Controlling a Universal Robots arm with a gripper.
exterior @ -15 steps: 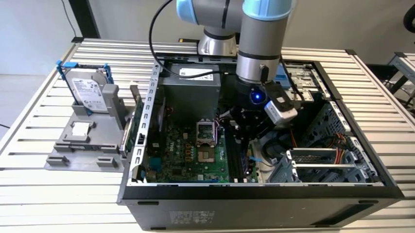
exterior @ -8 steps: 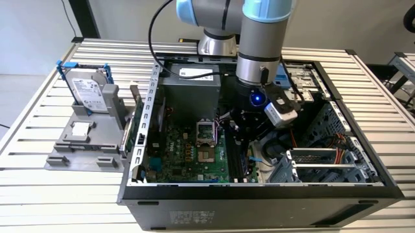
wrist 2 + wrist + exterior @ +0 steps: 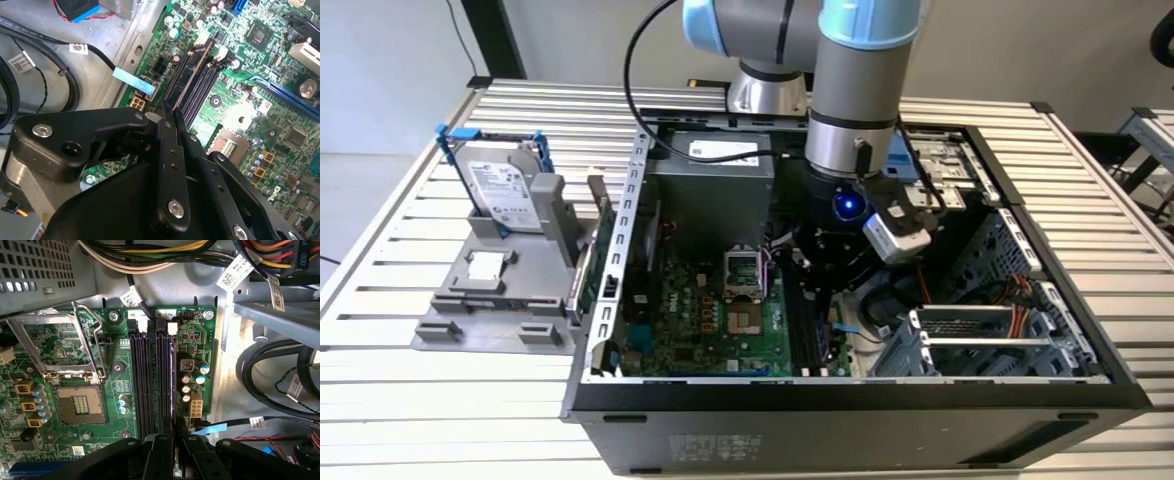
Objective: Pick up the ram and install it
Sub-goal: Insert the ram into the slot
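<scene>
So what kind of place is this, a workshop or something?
Likely a robotics lab bench for computer assembly: an open desktop computer case lies on a slatted metal table, a hard drive stands in a fixture, and the gripper sits over the motherboard's memory slots.

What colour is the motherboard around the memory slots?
Green, clearest in the first wrist view: the motherboard is green, and the memory slots on it are black.

Arm deep in open case [image 3: 1014, 400], cables [image 3: 280, 385] crowding one side, socket lever [image 3: 90, 335] flanking memory slots [image 3: 150, 385]
</scene>
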